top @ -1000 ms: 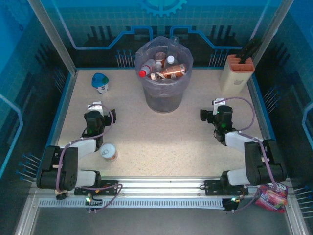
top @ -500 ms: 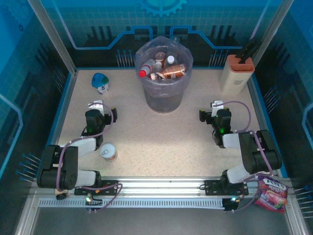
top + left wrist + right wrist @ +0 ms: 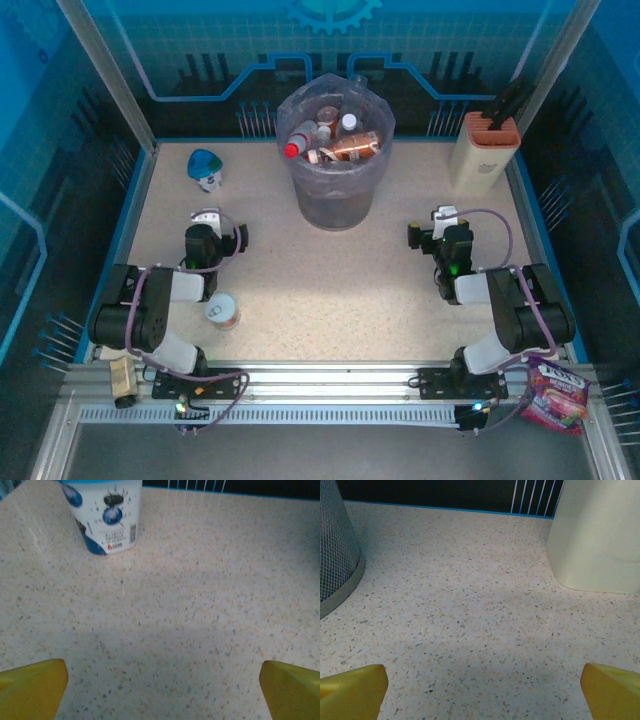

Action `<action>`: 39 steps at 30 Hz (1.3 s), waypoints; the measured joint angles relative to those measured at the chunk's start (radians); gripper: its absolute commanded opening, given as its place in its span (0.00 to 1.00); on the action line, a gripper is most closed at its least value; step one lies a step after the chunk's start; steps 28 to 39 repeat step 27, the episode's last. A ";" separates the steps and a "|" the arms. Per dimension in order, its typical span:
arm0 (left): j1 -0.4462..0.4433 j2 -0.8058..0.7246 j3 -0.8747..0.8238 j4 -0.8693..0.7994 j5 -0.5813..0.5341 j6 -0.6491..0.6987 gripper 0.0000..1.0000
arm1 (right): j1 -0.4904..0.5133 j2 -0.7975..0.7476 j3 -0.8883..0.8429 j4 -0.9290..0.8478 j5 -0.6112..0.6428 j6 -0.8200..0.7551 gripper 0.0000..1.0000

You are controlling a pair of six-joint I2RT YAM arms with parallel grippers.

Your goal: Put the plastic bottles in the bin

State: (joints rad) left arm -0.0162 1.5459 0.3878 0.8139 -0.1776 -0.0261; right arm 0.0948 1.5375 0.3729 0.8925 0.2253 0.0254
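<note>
Plastic bottles [image 3: 333,140] are piled inside the bin [image 3: 335,210], at the far middle of the table [image 3: 320,290]. From above you get caps and labels; the right wrist camera catches the bin [image 3: 335,545] as grey mesh, with the beige block [image 3: 600,535] opposite. The right gripper [image 3: 482,682] is spread wide, holding nothing. The left gripper [image 3: 162,680] is likewise released, facing the white cup [image 3: 107,517], barcode readable. A tin [image 3: 223,310] stands beside the left arm.

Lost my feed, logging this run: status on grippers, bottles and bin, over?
Left gripper and right gripper open, holding nothing. Plastic bottles piled inside the bin. Tin and white cup stand off left, away from the bin.
</note>
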 measured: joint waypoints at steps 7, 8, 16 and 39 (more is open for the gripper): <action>-0.001 0.000 0.000 0.056 -0.001 0.001 0.99 | 0.000 0.000 0.000 0.000 0.000 0.000 1.00; -0.001 0.000 0.000 0.059 -0.001 0.001 0.99 | 0.000 0.000 0.000 0.000 0.001 0.000 1.00; -0.002 0.000 0.000 0.061 -0.001 0.002 0.99 | 0.000 0.000 0.000 0.000 0.002 0.000 1.00; -0.002 0.000 0.000 0.061 -0.001 0.002 0.99 | 0.000 0.000 0.000 -0.001 0.003 0.000 1.00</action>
